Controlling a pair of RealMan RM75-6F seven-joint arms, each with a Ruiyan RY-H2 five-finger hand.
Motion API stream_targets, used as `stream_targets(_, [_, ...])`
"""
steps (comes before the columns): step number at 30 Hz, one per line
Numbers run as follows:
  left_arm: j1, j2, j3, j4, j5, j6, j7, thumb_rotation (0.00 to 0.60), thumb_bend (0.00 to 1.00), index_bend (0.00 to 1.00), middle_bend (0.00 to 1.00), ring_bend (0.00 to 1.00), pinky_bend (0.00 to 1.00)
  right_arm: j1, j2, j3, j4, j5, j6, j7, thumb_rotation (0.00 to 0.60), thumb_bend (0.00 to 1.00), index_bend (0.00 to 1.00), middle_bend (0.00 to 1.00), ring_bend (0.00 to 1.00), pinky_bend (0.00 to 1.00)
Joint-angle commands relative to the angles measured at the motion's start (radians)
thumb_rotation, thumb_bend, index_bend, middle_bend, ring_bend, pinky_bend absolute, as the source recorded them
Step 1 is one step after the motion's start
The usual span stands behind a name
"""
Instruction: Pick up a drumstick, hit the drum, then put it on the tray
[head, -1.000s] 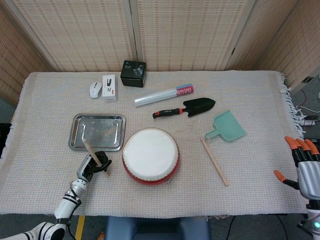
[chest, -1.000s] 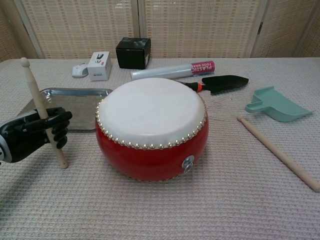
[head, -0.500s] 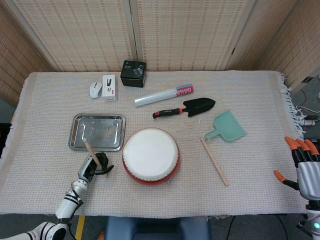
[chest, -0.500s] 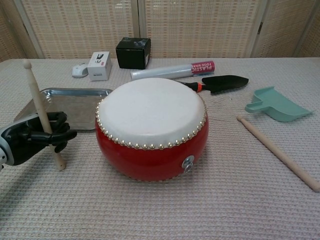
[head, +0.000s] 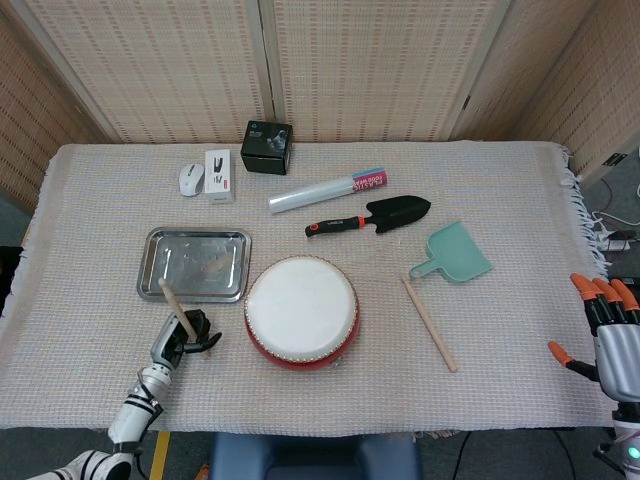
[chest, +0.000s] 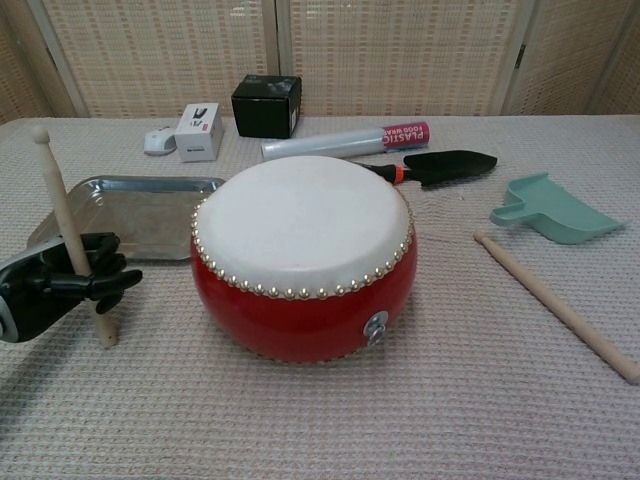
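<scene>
My left hand (chest: 50, 285) gripped a drumstick (chest: 68, 230) almost upright, left of the drum (chest: 303, 255), near the tray (chest: 140, 190). My right hand (head: 610, 335) hung spread, off the table's edge.

1. The right hand (head: 610, 335) is cut by the head view's right edge.
2. The left hand (chest: 45, 290) runs off the chest view's left edge.
3. Print on the white box (head: 219, 175) is too small to read.
</scene>
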Motion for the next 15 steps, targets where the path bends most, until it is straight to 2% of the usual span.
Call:
stream_targets(1, [0.005,0.001,0.009,0.008,0.007,-0.001,-0.014,0.6,0.26,0.8,0.86,0.8,0.78,0.001,0.0,0.0,-0.002,-0.001,-0.001,-0.002,0.6,0.16,0.07,0.12,0.0,0.08])
stream_targets(15, [0.011,-0.012,0.028,0.039,0.024,-0.008,-0.048,0.6,0.26,0.81,0.88,0.82,0.78,0.003,0.001,0.001,-0.008,0.0,-0.005,-0.009,0.6,0.16,0.07,0.12,0.0,0.08])
